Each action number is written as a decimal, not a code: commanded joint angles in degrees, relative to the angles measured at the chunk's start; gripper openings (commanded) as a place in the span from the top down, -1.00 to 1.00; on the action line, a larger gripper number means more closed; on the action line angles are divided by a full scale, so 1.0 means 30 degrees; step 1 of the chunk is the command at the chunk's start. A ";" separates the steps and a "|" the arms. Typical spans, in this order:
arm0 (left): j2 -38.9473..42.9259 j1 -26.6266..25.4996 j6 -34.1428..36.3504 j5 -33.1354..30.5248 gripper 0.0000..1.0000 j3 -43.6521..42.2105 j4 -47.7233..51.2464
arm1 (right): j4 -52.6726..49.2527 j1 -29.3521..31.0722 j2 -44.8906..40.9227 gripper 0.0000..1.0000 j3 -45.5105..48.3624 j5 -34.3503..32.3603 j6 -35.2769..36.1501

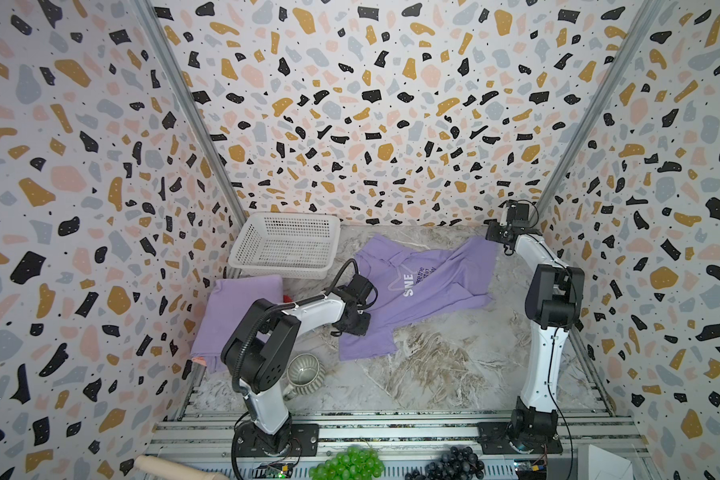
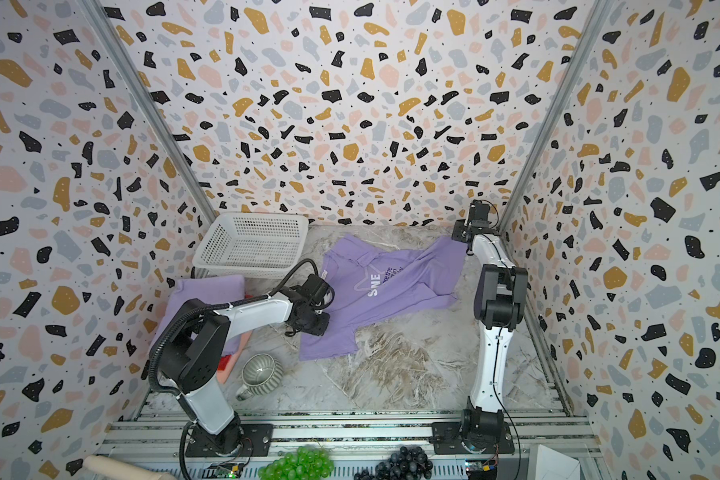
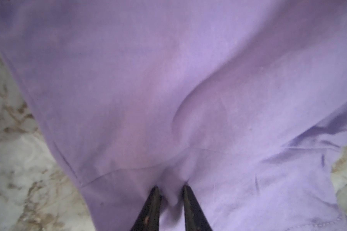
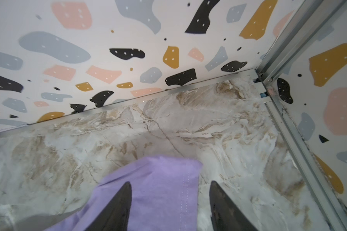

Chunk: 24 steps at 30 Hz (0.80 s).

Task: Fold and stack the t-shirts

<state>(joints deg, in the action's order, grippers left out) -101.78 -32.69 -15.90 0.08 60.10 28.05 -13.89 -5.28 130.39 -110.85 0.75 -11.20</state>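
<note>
- Green grapes in a bunch [image 1: 346, 463] and dark purple grapes in a bunch [image 1: 456, 463] sit closest to us on the metal rail [image 1: 391, 432], well apart from the work.
- Past them, a soft lavender t-shirt with a white star print [image 1: 425, 291] lies open and rumpled on the marble-look table [image 1: 433, 374].
- Its long way runs on a slant. It goes from the near left, by the left gripper, to the far right corner of the table, by the right gripper.
- The black left gripper [image 3: 171, 189] is slightly open around a little bump of purple cloth at the near-left end. The left wrist view shows the cloth loose between its parted fingers.
- The black right gripper [image 4: 170, 182] hangs over the far corner of the t-shirt with its jaws wide apart, holding nothing.
- That stitched corner lies on the table right under it.
- So each arm is at one end, and the t-shirt stretches between them.
- A stack of folded t-shirts [image 1: 242, 303], lavender on top with red and pink peeking out, sits beside the left arm, near a white plastic basket with holes [image 1: 242, 249].
- A grey ribbed mug [image 1: 306, 372] sits by the left arm's base.
- I think the t-shirt needs smoothing flat before any fold.
- The left arm is nearer the stack, so it would likely carry the t-shirt there.
</note>
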 commanded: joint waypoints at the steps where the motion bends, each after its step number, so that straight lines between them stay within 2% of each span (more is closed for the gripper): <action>1: -0.1060 0.0026 -0.0252 0.0588 0.50 0.0235 0.1148 | -0.2015 -0.0101 -0.4566 -0.25 0.3411 0.0835 -0.1752; 7: -0.1630 0.0078 0.0322 0.0984 0.50 0.1132 0.1307 | 0.0248 -0.0086 -1.1319 -0.30 1.5221 0.4364 -0.5636; 11: -0.1959 0.0114 0.1013 0.1511 0.49 0.1496 0.1686 | 0.1562 -0.0042 -1.3108 -0.31 1.9469 0.5526 -0.6976; 16: -0.2022 0.0144 0.1580 0.1659 0.50 0.1465 0.2027 | 0.3126 0.0002 -1.3595 -0.31 2.1517 0.4699 -0.7385; 24: -0.1727 0.0259 0.1585 0.1849 0.50 0.0870 0.1789 | 0.5165 -0.0101 -1.2472 -0.33 2.1459 0.5476 -0.7797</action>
<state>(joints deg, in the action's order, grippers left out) -105.27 -32.03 -11.97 3.03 65.19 31.68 -1.74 -5.41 91.66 -45.80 15.70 -33.06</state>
